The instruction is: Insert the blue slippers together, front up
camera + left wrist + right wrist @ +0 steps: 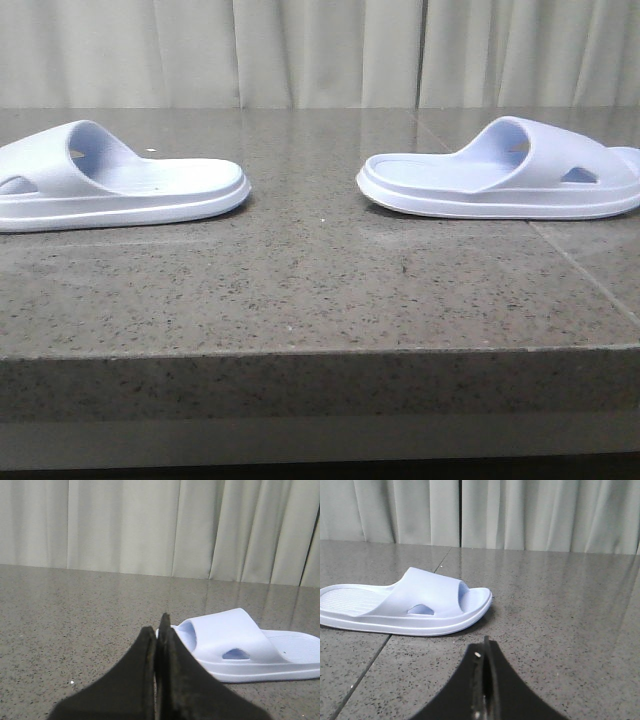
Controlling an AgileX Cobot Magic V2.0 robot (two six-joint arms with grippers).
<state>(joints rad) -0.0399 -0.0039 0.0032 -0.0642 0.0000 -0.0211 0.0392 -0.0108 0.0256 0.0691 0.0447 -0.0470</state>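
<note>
Two pale lavender-blue slippers lie flat on the grey stone table, soles down, heels toward each other. The left slipper [110, 185] sits at the left edge of the front view; it also shows in the left wrist view [240, 645]. The right slipper [510, 175] sits at the right; it also shows in the right wrist view [405, 607]. My left gripper [159, 625] is shut and empty, close to the left slipper's toe end. My right gripper [484, 647] is shut and empty, a short way from the right slipper's toe end. Neither gripper shows in the front view.
The speckled grey stone table [320, 290] has a front edge low in the front view and a tile seam [585, 275] running under the right slipper. Pale curtains [320, 50] hang behind the table.
</note>
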